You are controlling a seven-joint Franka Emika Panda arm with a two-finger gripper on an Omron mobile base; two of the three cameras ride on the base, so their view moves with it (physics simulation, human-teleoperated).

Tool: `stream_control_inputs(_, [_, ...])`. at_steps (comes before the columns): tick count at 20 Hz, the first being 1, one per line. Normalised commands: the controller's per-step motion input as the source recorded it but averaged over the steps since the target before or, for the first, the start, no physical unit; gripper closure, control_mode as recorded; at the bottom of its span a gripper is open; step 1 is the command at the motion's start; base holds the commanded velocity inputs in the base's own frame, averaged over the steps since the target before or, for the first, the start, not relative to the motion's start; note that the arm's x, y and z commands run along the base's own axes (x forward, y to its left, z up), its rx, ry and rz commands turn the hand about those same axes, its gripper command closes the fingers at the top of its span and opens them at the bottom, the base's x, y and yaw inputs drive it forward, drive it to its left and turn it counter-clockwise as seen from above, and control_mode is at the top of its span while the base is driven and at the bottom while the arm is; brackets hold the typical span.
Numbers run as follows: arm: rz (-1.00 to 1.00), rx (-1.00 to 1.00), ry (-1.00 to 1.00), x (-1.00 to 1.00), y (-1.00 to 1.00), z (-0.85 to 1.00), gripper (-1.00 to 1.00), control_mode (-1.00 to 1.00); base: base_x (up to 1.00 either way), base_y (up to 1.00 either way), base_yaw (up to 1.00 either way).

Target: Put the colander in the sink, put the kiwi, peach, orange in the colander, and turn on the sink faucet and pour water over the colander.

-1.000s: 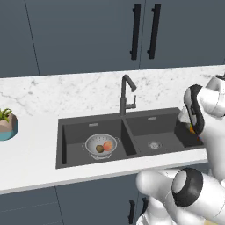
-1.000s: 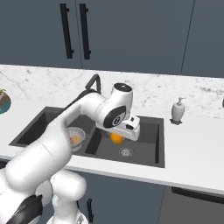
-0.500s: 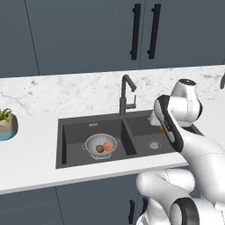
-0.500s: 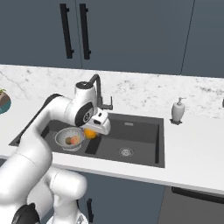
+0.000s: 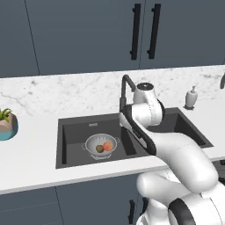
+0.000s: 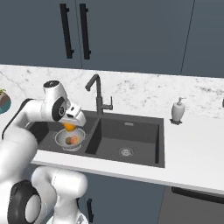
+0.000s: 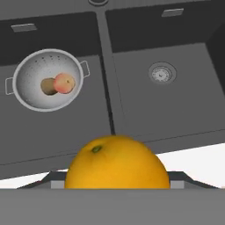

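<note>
My gripper (image 6: 71, 124) is shut on the bright orange (image 6: 69, 127), which hangs high above the divider of the dark sink (image 6: 131, 136). In the hand view the orange (image 7: 117, 163) hides the fingertips. The silvery colander (image 7: 27, 89) sits on the left basin's floor with the brown kiwi (image 7: 47, 86) and the pinkish peach (image 7: 65, 83) side by side in it. The left base view shows the colander (image 5: 93, 143), kiwi (image 5: 99, 149) and peach (image 5: 107, 145) to the left of my arm. The dark sink faucet (image 6: 99, 93) stands behind the divider, with no water running.
A white soap dispenser (image 6: 177, 111) stands on the counter right of the sink. A teal plant pot (image 5: 7, 126) sits at the far left. The right basin has a bare floor with a round drain (image 7: 161, 72). Dark cabinets with black handles (image 5: 136, 31) hang above.
The arm has swung left with the orange, from over the right basin, to a spot over the divider. The fruits in the colander have not moved.
</note>
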Motion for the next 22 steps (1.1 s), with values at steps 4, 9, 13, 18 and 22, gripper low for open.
stream_control_inputs(4, [0.0, -0.07, 0.01, 0.6, 0.74, -0.24, 1.0, -1.0, 0.0, 0.0, 0.0])
stream_control_inputs(9, [0.0, 0.0, 0.07, 0.51, 0.49, -0.43, 1.0, -1.0, 0.0, 0.0, 0.0])
stream_control_inputs(13, [0.0, 0.04, 0.01, 0.17, 0.45, -0.42, 1.0, -1.0, 0.0, 0.0, 0.0])
stream_control_inputs(18, [0.0, 0.04, 0.05, 0.32, 0.35, -0.43, 1.0, -1.0, 0.0, 0.0, 0.0])
stream_control_inputs(22, [-0.03, 0.03, 0.0, 0.46, 0.21, -0.49, 1.0, -1.0, 0.0, 0.0, 0.0])
